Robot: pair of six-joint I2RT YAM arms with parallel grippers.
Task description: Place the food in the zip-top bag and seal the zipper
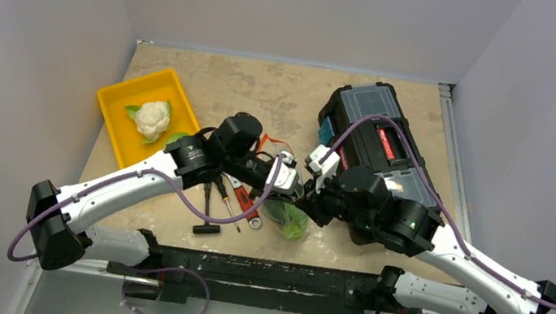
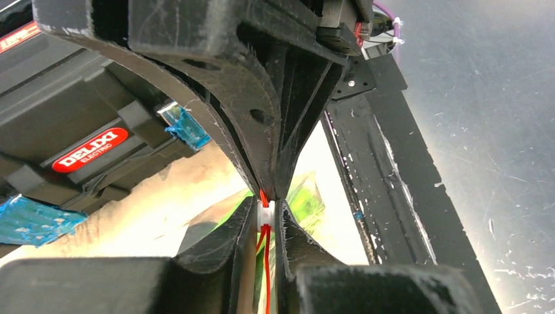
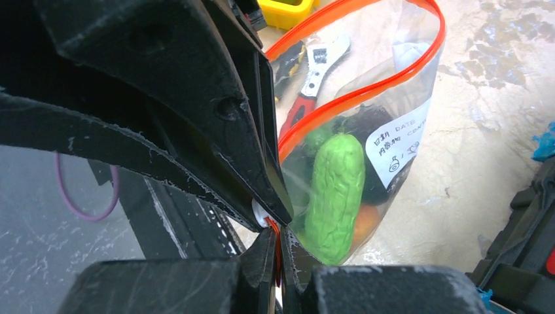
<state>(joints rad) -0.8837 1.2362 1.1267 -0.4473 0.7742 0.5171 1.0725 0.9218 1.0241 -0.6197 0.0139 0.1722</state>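
Right gripper [image 3: 273,239], nearest the lens, and left gripper [image 2: 267,201] are each clamped tight on the zipper [image 3: 340,103]. Zip-top bag [image 3: 386,108] extends just beyond the right fingertips with its mouth gaping. It holds the food: a green piece [image 3: 337,196] and an orange ball [image 3: 366,221]. White tip [image 2: 265,212] sits between the left jaws. Probable failures: the thin strip slips out of a pinch, so the bag sags and spills. An uneven pull could also leave the tracks unmated.

Bag [image 1: 292,220] hemmed: toolbox [image 1: 380,138] near on right, hand tools [image 1: 240,201] just beside on left, tray [image 1: 120,114] beyond. Bare tabletop [image 1: 269,82] open behind.
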